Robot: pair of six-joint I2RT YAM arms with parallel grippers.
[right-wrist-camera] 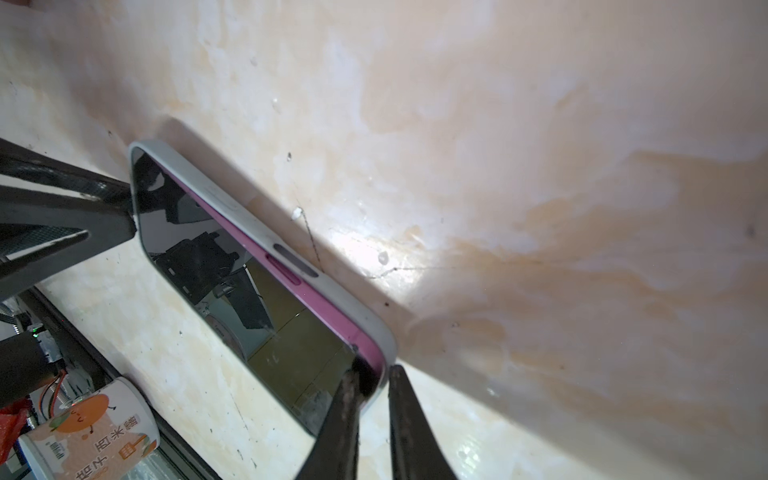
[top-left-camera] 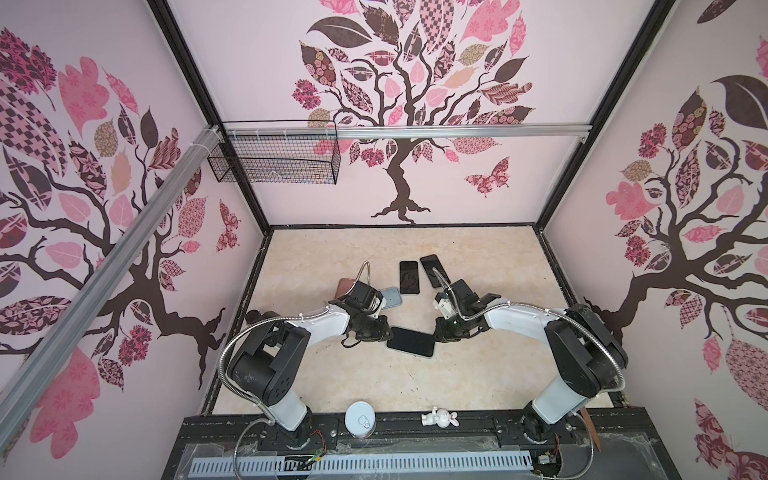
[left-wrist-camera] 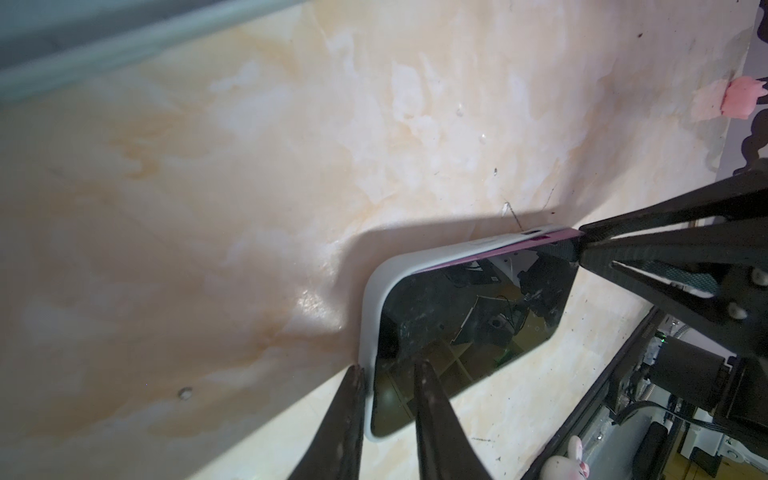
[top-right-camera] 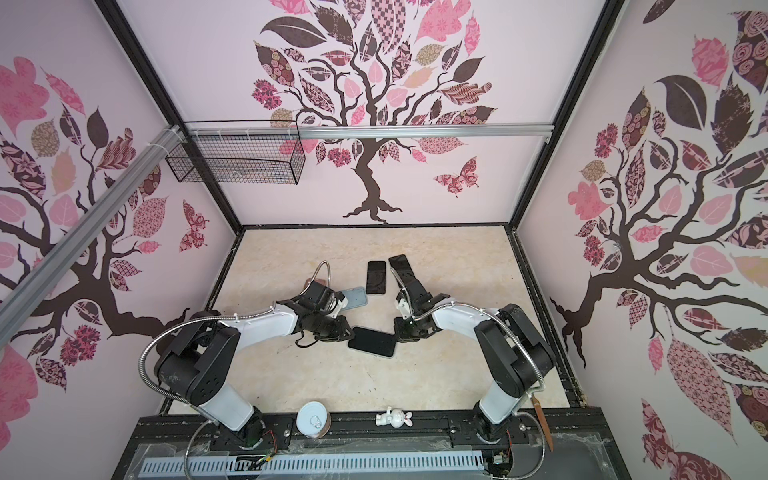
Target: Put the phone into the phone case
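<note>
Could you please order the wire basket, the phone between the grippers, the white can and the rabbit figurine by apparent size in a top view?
1. wire basket
2. phone and white can: about alike, and the can is nearer the camera, so unranked
3. rabbit figurine

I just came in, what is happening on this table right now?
Both arms work on one phone lying in a pale grey phone case in the middle of the table. The left gripper pinches one end, the right gripper the opposite corner. The phone is not fully seated: its pink edge shows above the case rim along one long side.
</note>
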